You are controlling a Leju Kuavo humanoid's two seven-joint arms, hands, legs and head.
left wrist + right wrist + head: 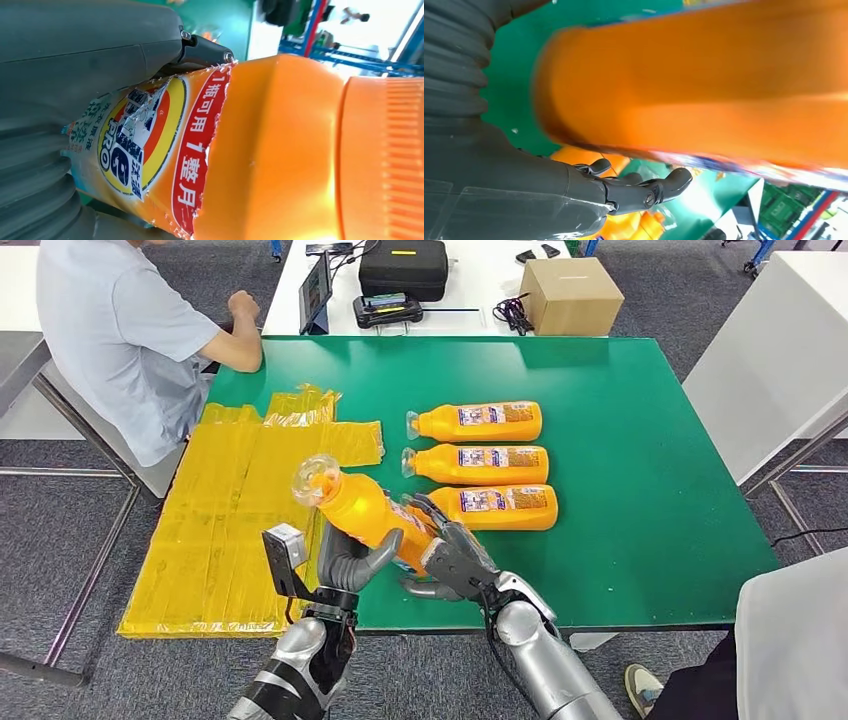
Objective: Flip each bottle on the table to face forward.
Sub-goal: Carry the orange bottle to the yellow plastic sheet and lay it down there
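From the head view, three orange plastic detergent bottles with printed labels lie side by side on the green table [640,440], the far one [478,422], the middle one [478,464] and the near one [495,507], all label-up with caps to the left, so they look already turned. A fourth orange bottle with a clear cap [355,505] is lifted off the table just left of the near one, tilted cap-up toward the far left, probably held clear so it can be rolled label-up. The left hand [350,562] wraps its lower body from underneath, and the right hand [452,558] is open at its base on the right. A yellow plastic sheet [235,510] covers the left part of the table, beside a seated person in a grey shirt [120,330]. In the left wrist view that hand [75,70] presses against the labelled side of the bottle [280,150]. In the right wrist view the bottle [704,85] is blurred; the right hand's fingers [644,187] stand slightly away from it here, so it is not gripping the bottle.
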